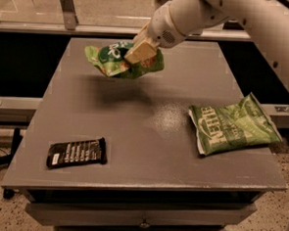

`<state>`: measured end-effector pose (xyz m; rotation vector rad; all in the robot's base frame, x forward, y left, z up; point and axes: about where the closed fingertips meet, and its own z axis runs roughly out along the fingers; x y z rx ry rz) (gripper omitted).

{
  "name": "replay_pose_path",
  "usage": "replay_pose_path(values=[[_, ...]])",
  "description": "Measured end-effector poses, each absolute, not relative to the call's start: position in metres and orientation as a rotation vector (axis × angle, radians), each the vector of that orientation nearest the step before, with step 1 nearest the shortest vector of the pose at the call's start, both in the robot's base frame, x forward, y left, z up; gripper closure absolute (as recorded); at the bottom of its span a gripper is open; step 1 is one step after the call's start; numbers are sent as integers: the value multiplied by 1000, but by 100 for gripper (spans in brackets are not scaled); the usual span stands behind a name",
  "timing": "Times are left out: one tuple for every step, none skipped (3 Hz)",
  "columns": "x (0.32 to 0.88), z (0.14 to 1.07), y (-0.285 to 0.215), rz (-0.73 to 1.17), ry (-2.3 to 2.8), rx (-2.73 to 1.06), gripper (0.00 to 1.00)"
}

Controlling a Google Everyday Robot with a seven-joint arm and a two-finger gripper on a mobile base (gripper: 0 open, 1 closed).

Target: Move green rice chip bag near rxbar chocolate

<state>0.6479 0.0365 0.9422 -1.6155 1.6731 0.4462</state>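
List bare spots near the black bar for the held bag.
Gripper, over the far table, holds the green rice chip bag. Bare: from the rxbar chocolate right to the Kettle bag, and behind the bar. Nowhere crowded.

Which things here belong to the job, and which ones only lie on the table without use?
For the job:
- green rice chip bag, held above the table by the gripper, at the far side
- rxbar, flat at the near left corner

Just lying about:
- Kettle bag, flat on the right side
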Motion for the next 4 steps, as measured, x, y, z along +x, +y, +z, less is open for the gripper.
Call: replay_pose_path(values=[[602,948,29,407,1734,-1631,100],[562,929,43,419,1863,-1599,100],[529,911,63,462,2004,-1535,100],[507,898,75,522,2113,-1464,100]])
